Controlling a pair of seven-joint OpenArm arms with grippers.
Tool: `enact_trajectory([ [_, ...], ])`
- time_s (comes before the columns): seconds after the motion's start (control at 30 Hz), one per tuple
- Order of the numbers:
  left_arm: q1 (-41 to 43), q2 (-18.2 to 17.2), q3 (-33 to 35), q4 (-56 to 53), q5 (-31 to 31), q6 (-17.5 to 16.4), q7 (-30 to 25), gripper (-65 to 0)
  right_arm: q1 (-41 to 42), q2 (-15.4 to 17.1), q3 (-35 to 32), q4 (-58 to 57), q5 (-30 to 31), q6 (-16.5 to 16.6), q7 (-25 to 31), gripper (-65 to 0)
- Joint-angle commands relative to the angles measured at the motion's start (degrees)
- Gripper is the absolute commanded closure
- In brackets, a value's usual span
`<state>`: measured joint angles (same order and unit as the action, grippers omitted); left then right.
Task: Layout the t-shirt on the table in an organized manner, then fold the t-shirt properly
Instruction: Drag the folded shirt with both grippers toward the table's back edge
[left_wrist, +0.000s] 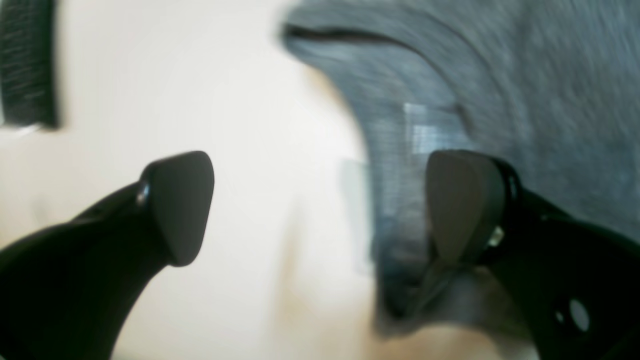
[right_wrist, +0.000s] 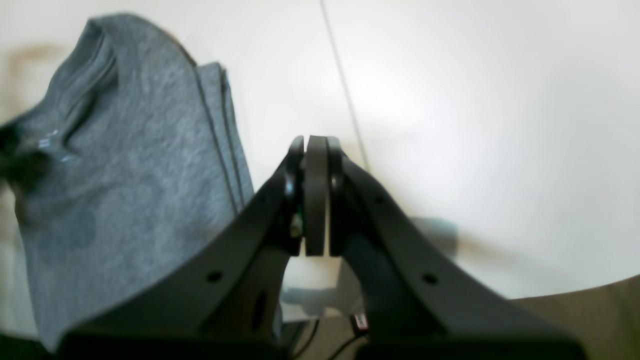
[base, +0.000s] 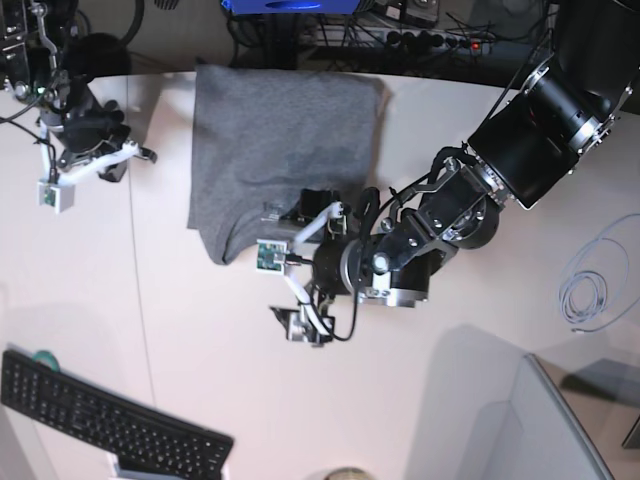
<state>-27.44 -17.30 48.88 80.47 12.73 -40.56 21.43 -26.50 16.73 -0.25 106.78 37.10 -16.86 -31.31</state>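
The grey t-shirt (base: 280, 150) lies folded into a rough rectangle at the far middle of the white table (base: 200, 330). My left gripper (base: 288, 263) is open at the shirt's near edge. In the left wrist view the left gripper (left_wrist: 320, 200) has one finger over the shirt (left_wrist: 525, 90) and the other over bare table (left_wrist: 250, 150), with a pale mark (left_wrist: 425, 125) on the cloth. My right gripper (base: 140, 155) is shut and empty, left of the shirt. In the right wrist view the right gripper (right_wrist: 316, 150) is above the table (right_wrist: 475, 125), beside the shirt (right_wrist: 140, 165).
A black keyboard (base: 100, 415) lies at the near left edge and shows as a dark shape (left_wrist: 25, 60) in the left wrist view. A thin dark seam (right_wrist: 345, 100) crosses the table. A coiled cable (base: 590, 285) lies at the right. Cables and gear crowd the far edge.
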Motion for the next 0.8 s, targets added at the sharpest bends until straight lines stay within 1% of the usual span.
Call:
enact_trajectory([
  [0.0,-0.47,0.11,-3.48,3.18,-0.29,0.56,0.59,-65.0,0.17,0.37,-0.41,1.04,-0.22,0.47,1.2,0.0],
  [0.07,3.31,0.11,-9.72,8.9,-0.29,0.56,2.79,-65.0,0.26,0.37,-2.17,1.83,-0.4,0.47,1.2,0.0],
  [0.1,5.42,0.11,-12.62,11.53,-0.29,0.56,3.58,-62.7,0.26,0.37,-3.31,2.27,-0.4,0.47,1.2,0.0],
  [0.13,8.06,0.11,-15.61,14.08,-0.29,0.56,3.93,-57.3,0.26,0.37,-4.54,3.06,-0.49,0.47,1.2,0.0],
  [0.17,11.31,0.11,-18.69,16.28,-0.29,0.56,3.93,-49.9,0.26,0.46,-5.95,3.77,-0.49,0.47,1.2,0.0],
  [0.2,14.65,0.29,-22.11,18.57,-0.29,0.56,3.67,-39.8,0.17,0.46,-7.44,4.47,-0.49,0.47,1.2,0.0],
  [0.23,18.17,0.46,-25.28,20.32,-0.29,0.56,3.67,-28.1,0.17,0.54,-8.94,5.0,-0.57,0.47,1.2,0.0],
  [0.3,24.85,0.64,-30.64,22.26,-0.64,0.56,3.49,-1.0,0.08,1.6,-12.63,5.53,-0.57,0.47,1.2,0.0],
  [0.33,27.75,0.64,-32.75,22.52,-1.96,0.56,3.49,0.0,0.17,2.39,-15.0,5.53,-0.57,0.47,1.29,0.0],
  [0.4,32.23,0.64,-36.97,22.43,-6.62,0.56,2.88,0.0,0.35,3.44,-18.43,5.53,-0.57,0.47,1.73,0.0],
  [0.53,40.32,0.11,-44.71,22.7,-17.79,0.56,-1.78,0.0,0.44,3.44,-22.21,5.17,-0.66,0.47,3.57,0.0],
  [0.63,43.84,0.11,-45.76,22.35,-22.18,0.56,-3.1,0.0,0.44,3.44,-24.06,5.17,-0.66,0.47,3.57,0.0],
  [0.7,45.07,0.11,-43.83,22.0,-22.27,0.56,-3.28,0.0,0.44,3.44,-24.58,4.82,-0.75,0.47,3.57,0.0],
  [0.77,45.86,0.11,-41.89,20.94,-22.45,0.56,-3.28,0.0,0.44,3.09,-24.58,3.68,-2.6,0.47,3.57,0.0],
])
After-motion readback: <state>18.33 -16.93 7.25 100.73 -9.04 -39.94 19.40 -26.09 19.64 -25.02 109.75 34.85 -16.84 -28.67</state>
